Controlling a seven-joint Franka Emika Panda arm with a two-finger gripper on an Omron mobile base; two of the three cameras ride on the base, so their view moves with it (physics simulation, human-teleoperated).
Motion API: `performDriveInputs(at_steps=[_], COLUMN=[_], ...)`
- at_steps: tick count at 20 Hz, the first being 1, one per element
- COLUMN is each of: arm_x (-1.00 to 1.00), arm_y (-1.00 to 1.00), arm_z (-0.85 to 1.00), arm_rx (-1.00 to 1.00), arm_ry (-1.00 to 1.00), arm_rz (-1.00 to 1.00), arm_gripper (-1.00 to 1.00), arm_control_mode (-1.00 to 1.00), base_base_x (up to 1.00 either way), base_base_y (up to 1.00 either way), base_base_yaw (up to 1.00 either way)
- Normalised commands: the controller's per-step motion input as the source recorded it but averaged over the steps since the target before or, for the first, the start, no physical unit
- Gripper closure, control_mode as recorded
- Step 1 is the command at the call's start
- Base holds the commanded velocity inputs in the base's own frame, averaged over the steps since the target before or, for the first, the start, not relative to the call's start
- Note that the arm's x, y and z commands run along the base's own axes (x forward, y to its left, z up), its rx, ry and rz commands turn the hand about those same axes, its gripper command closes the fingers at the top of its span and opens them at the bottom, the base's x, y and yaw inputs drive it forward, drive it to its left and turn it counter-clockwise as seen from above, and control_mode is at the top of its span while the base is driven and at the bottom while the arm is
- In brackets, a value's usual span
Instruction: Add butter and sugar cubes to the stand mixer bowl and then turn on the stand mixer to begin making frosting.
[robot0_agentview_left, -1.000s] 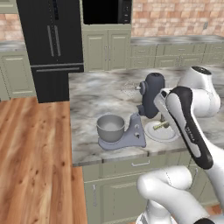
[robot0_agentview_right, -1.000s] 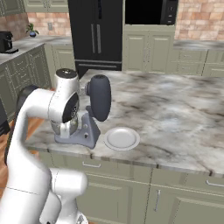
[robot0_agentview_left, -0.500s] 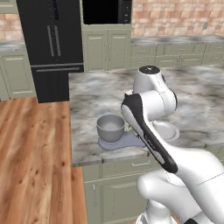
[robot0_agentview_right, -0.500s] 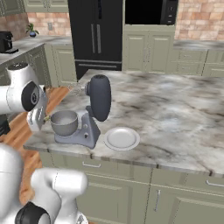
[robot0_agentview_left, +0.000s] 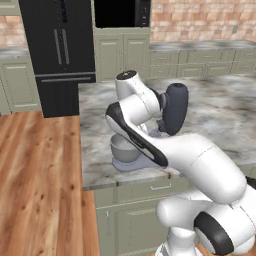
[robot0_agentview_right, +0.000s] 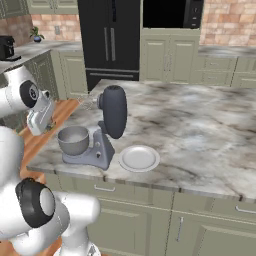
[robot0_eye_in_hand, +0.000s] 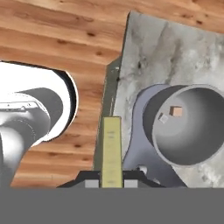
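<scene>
Butter (robot0_eye_in_hand: 112, 151), a thin yellow stick, is pinched in the gripper (robot0_eye_in_hand: 111, 183) and held over the counter edge just beside the bowl (robot0_eye_in_hand: 192, 124), probably ready to drop in. Two cubes already lie inside. Fingertips are cut off below, and the mixer (robot0_agentview_left: 174, 107) base is in plain view.

I see an empty white plate (robot0_agentview_right: 139, 158) near the front edge of the marble counter (robot0_agentview_right: 210, 130). A black refrigerator (robot0_agentview_right: 111, 37) stands against the back wall, a black microwave (robot0_agentview_right: 171, 13) beside it above pale green cabinets (robot0_agentview_right: 165, 57). A coffee machine (robot0_agentview_right: 6, 47) sits on the far-left counter.
</scene>
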Motion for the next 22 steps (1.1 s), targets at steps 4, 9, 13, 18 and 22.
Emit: performDriveInputs(at_steps=[4, 9, 13, 18, 22], arm_x=[0.78, 0.56, 0.52, 0.47, 0.27], arm_y=[0.0, 0.0, 0.0, 0.0, 0.0], arm_z=[-0.47, -0.56, -0.49, -0.44, -0.39], arm_rx=[-0.07, -0.02, 0.0, 0.0, 0.03], arm_ry=[0.06, 0.07, 0.0, 0.0, 0.0], arm_rz=[-0.14, -0.08, -0.02, 0.0, 0.0], arm_gripper=[1.0, 1.0, 1.0, 1.0, 1.0], arm_control_mode=[-1.0, -1.0, -1.0, -1.0, -1.0], base_base_x=[0.0, 0.0, 0.0, 0.0, 0.0], base_base_y=[0.0, 0.0, 0.0, 0.0, 0.0], base_base_yaw=[0.0, 0.0, 0.0, 0.0, 0.0])
